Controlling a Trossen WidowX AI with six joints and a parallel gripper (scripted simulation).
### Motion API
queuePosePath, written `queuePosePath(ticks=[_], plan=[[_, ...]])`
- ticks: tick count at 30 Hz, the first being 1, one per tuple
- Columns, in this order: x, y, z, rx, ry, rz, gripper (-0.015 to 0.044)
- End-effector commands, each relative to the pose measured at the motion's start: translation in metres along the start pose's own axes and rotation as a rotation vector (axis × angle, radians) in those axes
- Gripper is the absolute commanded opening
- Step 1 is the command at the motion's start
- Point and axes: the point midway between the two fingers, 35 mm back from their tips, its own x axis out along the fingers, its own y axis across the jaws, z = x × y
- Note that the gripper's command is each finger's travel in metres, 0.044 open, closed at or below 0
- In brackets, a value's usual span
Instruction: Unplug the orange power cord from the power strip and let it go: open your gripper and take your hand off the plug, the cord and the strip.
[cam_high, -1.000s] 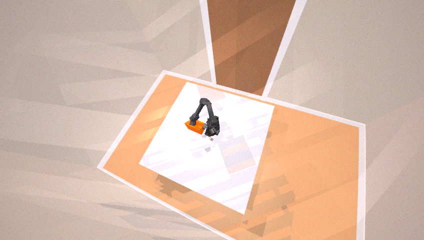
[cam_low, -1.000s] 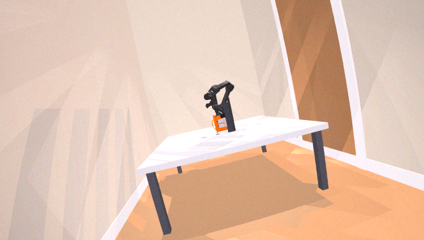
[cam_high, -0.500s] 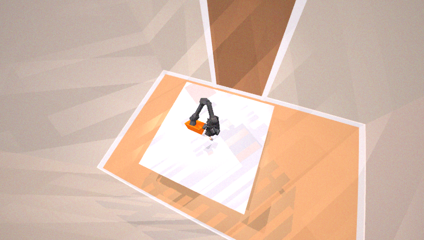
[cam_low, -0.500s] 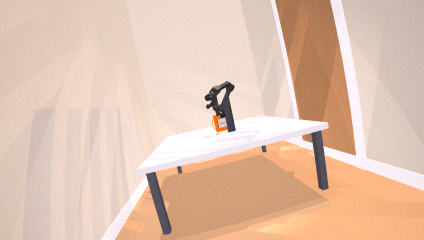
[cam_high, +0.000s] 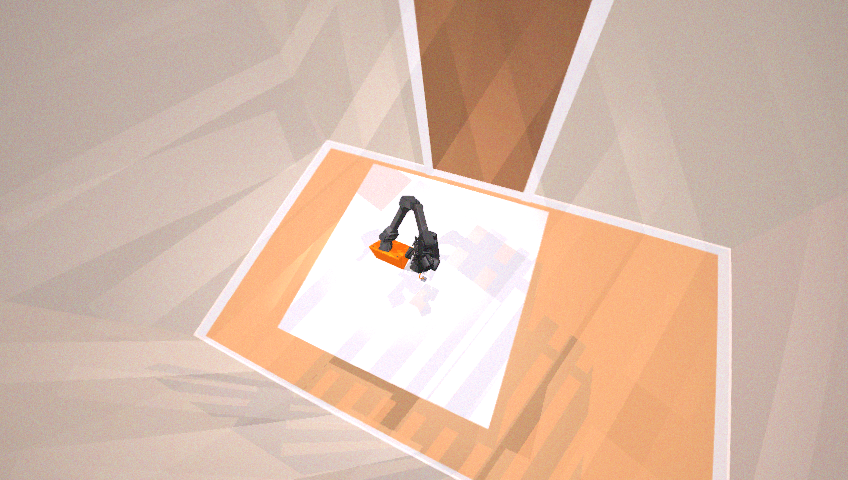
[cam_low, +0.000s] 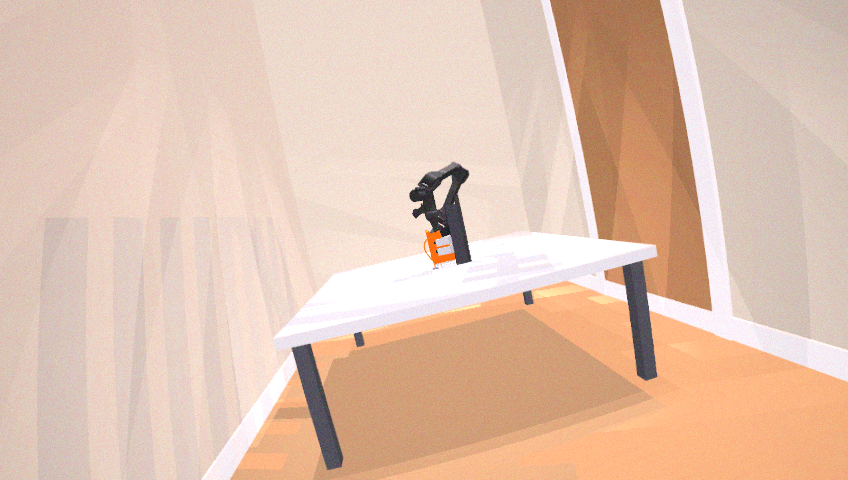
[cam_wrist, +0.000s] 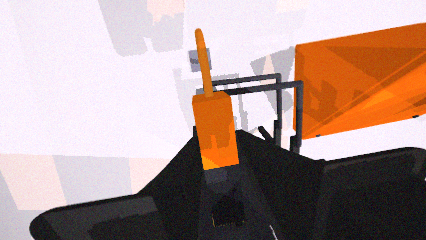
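The orange plug (cam_wrist: 216, 132) stands between the fingertips in the wrist view. My gripper (cam_wrist: 217, 139) is shut on it, with a dark finger on each side. The orange cord (cam_wrist: 205, 70) runs from the plug's far end toward a small grey block (cam_wrist: 193, 60) (cam_high: 423, 278). In the exterior view the cord (cam_low: 424, 246) shows as a thin loop beside the orange box. Dark surfaces and the fingers crowd the plug's near end. I cannot clearly make out the power strip, or tell whether the plug sits in a socket.
A large orange box (cam_wrist: 355, 80) (cam_high: 389, 254) stands close to the gripper, at the right in the wrist view. Thin dark brackets (cam_wrist: 278, 100) reach from beside the plug toward it. The black arm (cam_high: 422, 220) (cam_low: 461, 175) bends over the white table (cam_high: 357, 321) (cam_low: 357, 297).
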Motion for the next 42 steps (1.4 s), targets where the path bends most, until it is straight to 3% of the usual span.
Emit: queuePosePath(ticks=[1,18,31,35,39,42], plan=[[0.0,0.0,0.002,0.0,0.0,-0.002,0.0],[-0.001,0.002,0.03,0.002,-0.002,0.0,0.0],[-0.001,0.002,0.023,0.004,0.002,0.001,0.0341],[-0.006,0.003,0.044,0.004,-0.001,0.001,0.044],[-0.013,0.001,0.081,0.003,-0.002,0.001,0.044],[-0.014,0.001,0.083,0.003,-0.002,0.001,0.044]])
